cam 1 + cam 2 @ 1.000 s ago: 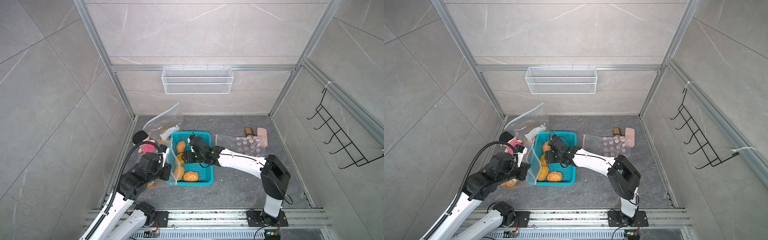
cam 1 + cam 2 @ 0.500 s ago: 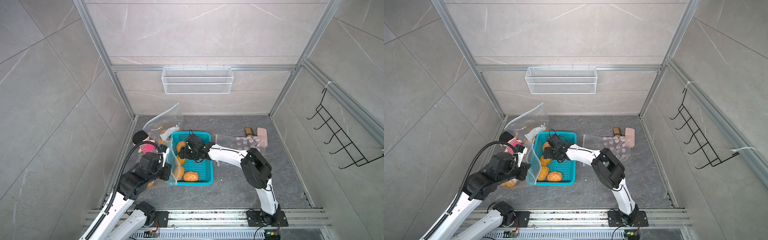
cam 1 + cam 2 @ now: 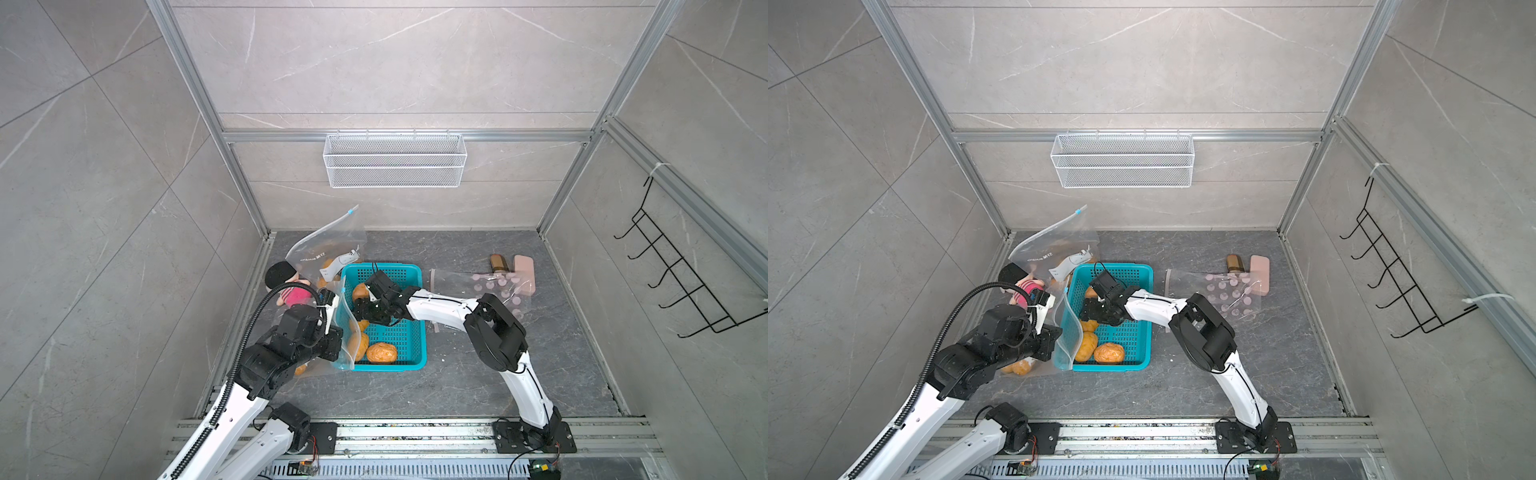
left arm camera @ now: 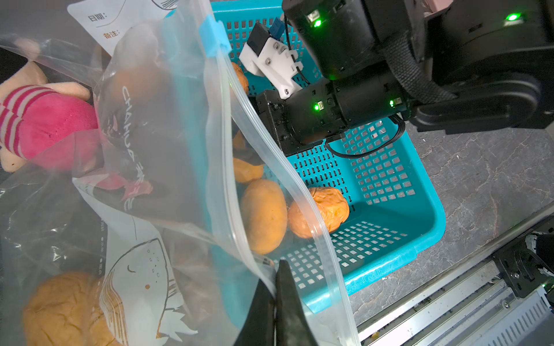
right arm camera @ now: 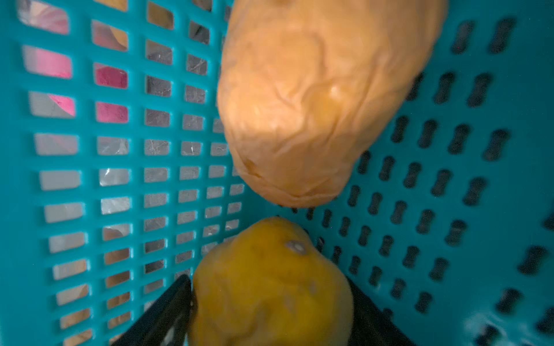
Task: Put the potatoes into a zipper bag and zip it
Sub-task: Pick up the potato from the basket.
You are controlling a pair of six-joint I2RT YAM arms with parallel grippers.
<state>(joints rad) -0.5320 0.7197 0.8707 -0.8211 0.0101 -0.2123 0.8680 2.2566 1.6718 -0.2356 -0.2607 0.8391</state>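
Observation:
Several orange-tan potatoes [image 3: 380, 352] [image 3: 1108, 352] lie in the teal basket [image 3: 390, 366] [image 3: 1113, 368]. My left gripper [image 4: 275, 287] [image 3: 338, 337] is shut on the rim of the clear zipper bag [image 4: 227, 155] [image 3: 345, 332], holding its mouth up over the basket's left wall. A potato [image 4: 60, 305] lies inside that bag. My right gripper [image 5: 269, 299] [image 3: 365, 309] reaches into the basket's left side. Its black fingers [image 5: 168, 302] are on both sides of a yellow-orange potato [image 5: 269, 281]. A wrinkled potato [image 5: 314, 104] lies just beyond it.
A pink plush doll [image 3: 293, 293] lies left of the basket. Behind it stands another clear bag [image 3: 328, 249]. A clear pink-dotted sheet [image 3: 494, 286], a brown bottle [image 3: 496, 262] and a pink block [image 3: 523, 266] lie at the back right. A wire shelf [image 3: 395, 160] hangs on the back wall.
The right arm's elbow has swung left and the right gripper has shifted slightly left inside the basket onto a potato. The left arm and the bag have not moved.

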